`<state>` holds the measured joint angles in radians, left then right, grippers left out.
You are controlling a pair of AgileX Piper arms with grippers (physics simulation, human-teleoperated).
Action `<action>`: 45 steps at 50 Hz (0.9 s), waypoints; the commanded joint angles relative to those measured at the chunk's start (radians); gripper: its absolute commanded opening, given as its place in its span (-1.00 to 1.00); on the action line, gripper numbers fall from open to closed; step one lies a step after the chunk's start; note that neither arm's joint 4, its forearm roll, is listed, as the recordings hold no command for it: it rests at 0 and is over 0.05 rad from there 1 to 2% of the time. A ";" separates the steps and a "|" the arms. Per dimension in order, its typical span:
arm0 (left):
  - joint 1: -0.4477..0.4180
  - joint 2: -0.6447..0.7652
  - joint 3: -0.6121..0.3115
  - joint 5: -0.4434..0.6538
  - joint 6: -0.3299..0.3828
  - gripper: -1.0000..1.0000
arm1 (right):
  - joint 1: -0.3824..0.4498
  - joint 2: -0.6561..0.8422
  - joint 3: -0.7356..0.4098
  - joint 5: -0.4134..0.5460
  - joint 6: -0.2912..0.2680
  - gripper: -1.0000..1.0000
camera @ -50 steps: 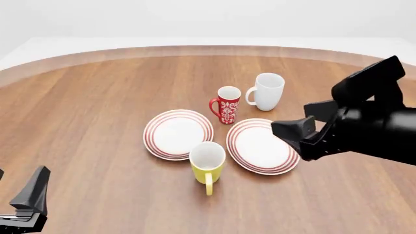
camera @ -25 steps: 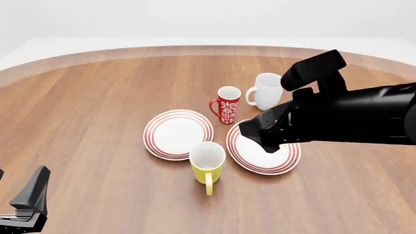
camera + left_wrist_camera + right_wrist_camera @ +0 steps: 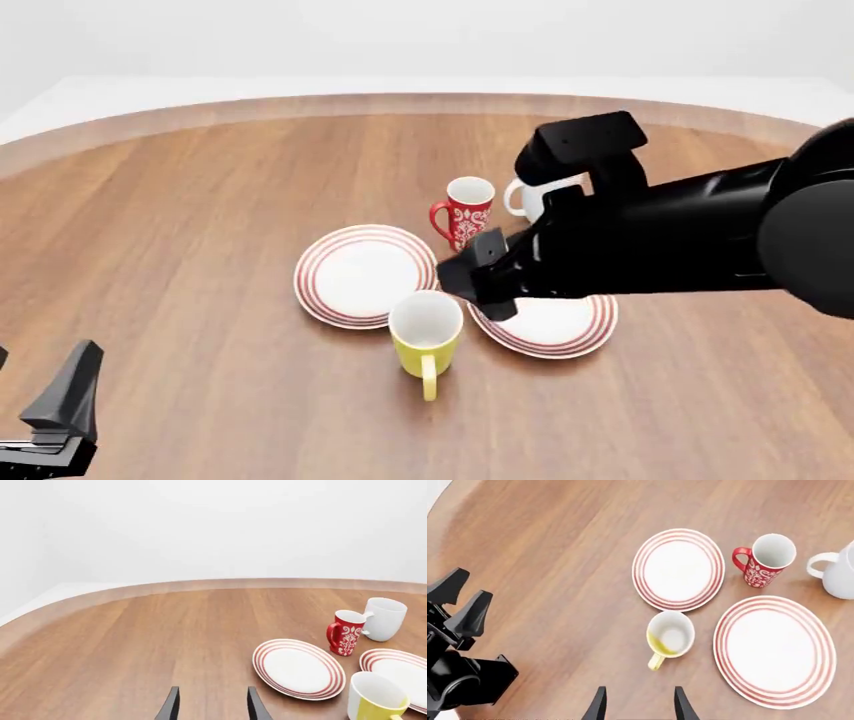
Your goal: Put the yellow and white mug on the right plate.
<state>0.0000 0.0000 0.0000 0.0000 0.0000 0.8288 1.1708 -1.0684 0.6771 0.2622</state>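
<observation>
Sweeping in from 3 o'clock, the right arm has crossed over the right plate [image 3: 577, 325] in the last second, and its gripper [image 3: 477, 282] now hangs above the table [image 3: 200, 220] just up and to the right of the yellow mug [image 3: 427, 338]. Nearest the camera, at about 7 o'clock, the left gripper [image 3: 60, 410] has not shifted; its jaws are spread and hold nothing, as the left wrist view shows with bare wood between the fingertips [image 3: 171, 707].

At the centre, the yellow mug stands upright on the table, not yet on either plate. It sits in the gap between the two, touching or just overlapping the left plate [image 3: 350, 275] at its 5 o'clock edge, with the right plate just beside it toward 3 o'clock. Its handle points to 6 o'clock, toward the camera. The right jaws are parted and empty; the right wrist view looks down between them at the mug.

Beyond, the red patterned mug [image 3: 466, 212] stands at about 12 o'clock from the yellow mug, and the white mug [image 3: 534, 198] is farther still, mostly hidden by the arm.

I judge the risk to lie in the descent: a finger landing on the rim rather than astride the wall could tip the mug onto a plate. A low carry toward 3 o'clock could also catch the right plate's edge and push it
</observation>
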 commanded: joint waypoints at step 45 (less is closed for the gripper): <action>0.000 0.007 -0.004 -0.002 0.000 1.00 | 0.053 0.042 -0.022 -0.026 0.063 1.00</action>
<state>0.0000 0.0051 -0.0030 -0.0012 0.0000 0.8870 1.2025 -1.0975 0.6521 0.3119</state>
